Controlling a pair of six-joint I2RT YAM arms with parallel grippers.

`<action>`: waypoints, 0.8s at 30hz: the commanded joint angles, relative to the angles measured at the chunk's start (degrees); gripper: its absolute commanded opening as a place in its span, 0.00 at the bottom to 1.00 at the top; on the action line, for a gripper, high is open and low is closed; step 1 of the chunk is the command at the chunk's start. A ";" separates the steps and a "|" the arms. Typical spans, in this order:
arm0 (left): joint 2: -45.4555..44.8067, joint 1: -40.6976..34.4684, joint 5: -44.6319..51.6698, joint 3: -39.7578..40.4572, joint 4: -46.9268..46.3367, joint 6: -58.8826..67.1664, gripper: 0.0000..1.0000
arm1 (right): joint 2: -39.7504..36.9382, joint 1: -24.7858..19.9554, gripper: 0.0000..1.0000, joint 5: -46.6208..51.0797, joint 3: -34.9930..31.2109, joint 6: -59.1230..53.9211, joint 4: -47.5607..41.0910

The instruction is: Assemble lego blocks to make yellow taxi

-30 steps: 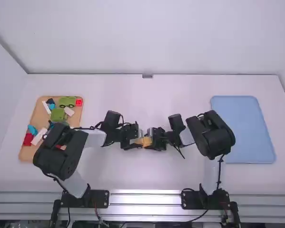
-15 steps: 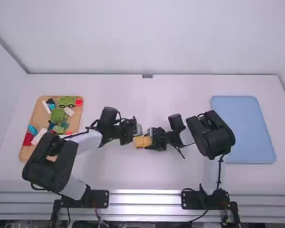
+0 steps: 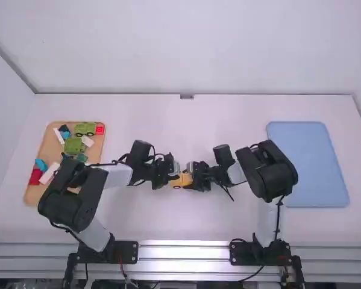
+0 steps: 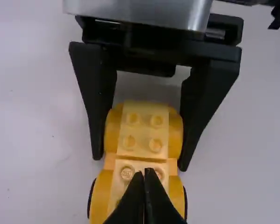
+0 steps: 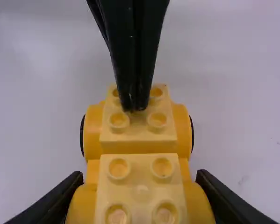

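Where you look forward past the arm bases, the yellow taxi [image 3: 181, 180] lies near the middle of the white table [image 3: 186, 223], between the two grippers. Your right gripper [image 3: 194, 176] has its fingers on both sides of one yellow end, holding it. Your left gripper [image 3: 172, 174] is narrow and holds nothing: in its own wrist view its two black tips meet, over the studs of the taxi's other end. The taxi is upright, studs up; you cannot tell whether its wheels bear on the table.

To your left stands the wooden tray [image 3: 32, 195], its near part partly hidden behind the left arm. From near to far in it, you find a red block [image 3: 35, 176] and a white bar [image 3: 49, 173], with a blue piece [image 3: 41, 164] just beyond them. Farther in are a dark green piece [image 3: 82, 158] and a larger green piece [image 3: 75, 146], then a pale block [image 3: 88, 141] and a second white bar [image 3: 59, 136]. At the far end, note the green wheeled vehicle [image 3: 84, 127] beside a red square block [image 3: 100, 129]. To your right, beyond the right arm, lies the blue tray [image 3: 310, 165].
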 commanded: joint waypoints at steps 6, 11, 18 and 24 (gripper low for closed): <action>4.42 -0.92 -1.70 0.37 -0.74 -0.20 0.02 | 0.87 0.20 0.57 -0.15 -0.31 -0.11 -0.42; 6.97 -0.83 -2.54 0.39 -0.42 -0.37 0.02 | 0.87 0.20 0.57 -0.13 -0.31 -0.07 -0.39; 8.35 -0.44 -8.98 0.37 -2.91 -0.39 0.02 | 0.87 0.20 0.57 -0.11 -0.33 -0.09 -0.39; 5.31 -0.39 -6.75 3.82 -3.80 -0.44 0.02 | 0.87 0.20 0.57 0.13 -0.31 0.09 -0.20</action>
